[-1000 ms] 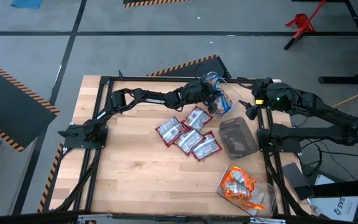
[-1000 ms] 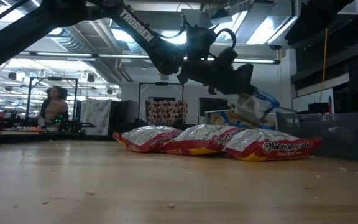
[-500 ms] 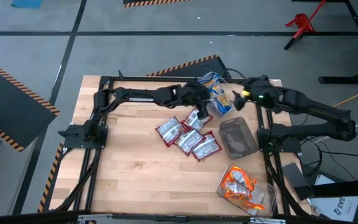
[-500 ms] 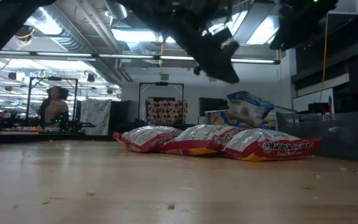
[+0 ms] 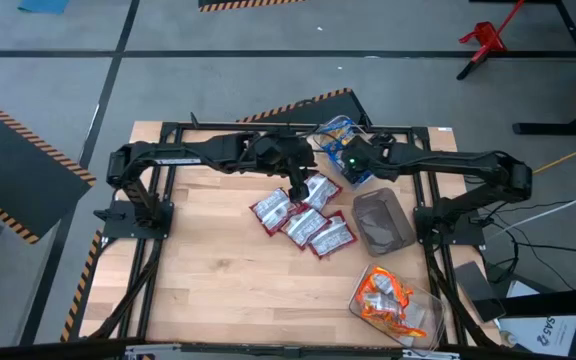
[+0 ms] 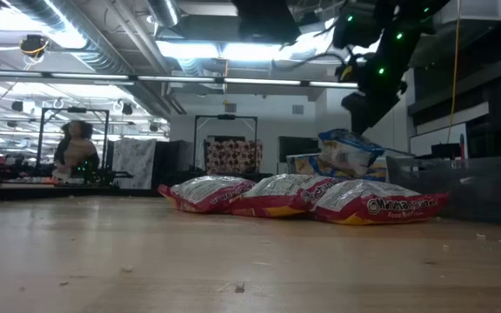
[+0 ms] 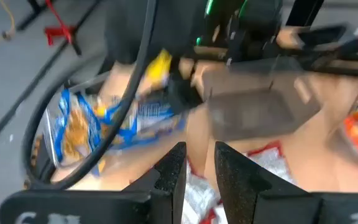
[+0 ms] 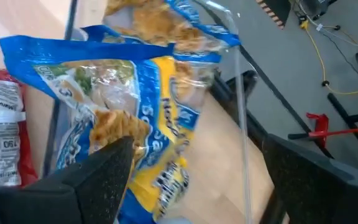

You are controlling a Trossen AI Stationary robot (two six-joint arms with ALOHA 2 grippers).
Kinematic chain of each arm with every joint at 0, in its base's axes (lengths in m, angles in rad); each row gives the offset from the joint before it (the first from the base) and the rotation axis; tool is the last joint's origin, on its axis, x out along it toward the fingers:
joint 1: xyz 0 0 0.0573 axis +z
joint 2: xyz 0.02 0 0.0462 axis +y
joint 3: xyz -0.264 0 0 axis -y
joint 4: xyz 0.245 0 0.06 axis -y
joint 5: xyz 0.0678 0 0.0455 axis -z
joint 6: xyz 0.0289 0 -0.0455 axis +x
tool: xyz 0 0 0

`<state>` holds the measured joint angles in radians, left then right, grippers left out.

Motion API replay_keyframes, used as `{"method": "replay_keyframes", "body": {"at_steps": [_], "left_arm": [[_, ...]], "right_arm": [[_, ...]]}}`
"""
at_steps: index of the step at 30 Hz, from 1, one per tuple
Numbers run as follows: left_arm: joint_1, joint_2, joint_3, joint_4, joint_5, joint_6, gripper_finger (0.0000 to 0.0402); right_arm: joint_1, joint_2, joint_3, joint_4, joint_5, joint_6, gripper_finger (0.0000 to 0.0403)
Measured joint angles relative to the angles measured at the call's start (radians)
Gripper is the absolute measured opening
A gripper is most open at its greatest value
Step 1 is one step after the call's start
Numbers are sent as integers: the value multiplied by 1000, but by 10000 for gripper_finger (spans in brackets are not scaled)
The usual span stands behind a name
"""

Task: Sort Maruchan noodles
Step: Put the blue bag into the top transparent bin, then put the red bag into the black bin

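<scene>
- Landmark: the dark grey tub [image 5: 382, 220] stands on the wooden table [image 5: 208, 270], toward the right arm's side.
- Red/maroon-and-white packets [image 5: 303, 215]: four or so lie in a loose cluster on the table just beside the dark grey tub, on its left-arm side. The low view shows them as a row of overlapping packets [image 6: 298, 198] flat on the wood.
- Blue-and-yellow packets [image 5: 340, 150]: these sit in a clear tub [image 5: 363, 165] beyond the dark grey tub, at the table's far edge. The right wrist view shows at least two blue packets [image 8: 135, 106] overlapping there.
- Orange packets [image 5: 386, 300]: these lie together in a second clear tub [image 5: 423, 315] on the near side of the dark grey tub, at the table's near right corner.
- Left gripper [image 5: 298, 187]: positioned above the far end of the red/maroon cluster, just to the left-arm side of the dark grey tub. In the left wrist view its fingers [image 7: 169, 180] stand close together with a narrow gap; nothing is seen between them, so the gripper is nearly closed and carries nothing.
- Right gripper [image 5: 348, 163]: positioned over the blue-and-yellow packets, beyond the dark grey tub. In the right wrist view its fingers [image 8: 104, 171] are spread wide on either side of a blue packet; released, not clamping anything.
</scene>
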<state>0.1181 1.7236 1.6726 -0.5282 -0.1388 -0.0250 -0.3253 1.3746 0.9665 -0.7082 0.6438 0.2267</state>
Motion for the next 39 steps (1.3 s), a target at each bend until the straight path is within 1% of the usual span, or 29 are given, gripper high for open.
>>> {"method": "replay_keyframes", "body": {"at_steps": [3,7,10,14,17,20,24,26,28,30,33,35,39], "left_arm": [[-28,-34,0,1,-13,0,77],[-67,-45,0,5,-75,0,77],[-87,-42,-1,-22,-106,1,77],[-101,-42,-18,-40,-114,1,77],[-102,-42,-50,-44,-129,0,77],[-101,-42,-97,-38,-130,-24,79],[-101,-42,-192,-71,-73,-48,89],[-103,-42,-238,-121,-76,-67,96],[-102,-42,-288,-134,-72,-96,102],[-103,-42,-352,-115,-16,-108,111],[-114,-42,-450,-30,61,-133,130],[-124,-42,-502,21,66,-160,146],[-144,-42,-556,47,55,-156,180]], "right_arm": [[-17,60,0,46,-34,-24,344],[-52,103,0,93,-120,-31,344],[-73,110,0,104,-130,-53,344],[-105,84,0,103,-164,-89,344],[-108,3,0,82,-162,-95,344],[-95,-130,0,75,-188,-93,344],[-63,-340,0,21,-244,-79,344],[-48,-430,2,-14,-268,-59,344],[-34,-516,2,-44,-283,-33,344],[-25,-589,2,-70,-293,-8,344],[-28,-661,2,-102,-298,15,344],[-28,-696,2,-132,-298,28,344],[-28,-735,2,-187,-296,37,344]]}}
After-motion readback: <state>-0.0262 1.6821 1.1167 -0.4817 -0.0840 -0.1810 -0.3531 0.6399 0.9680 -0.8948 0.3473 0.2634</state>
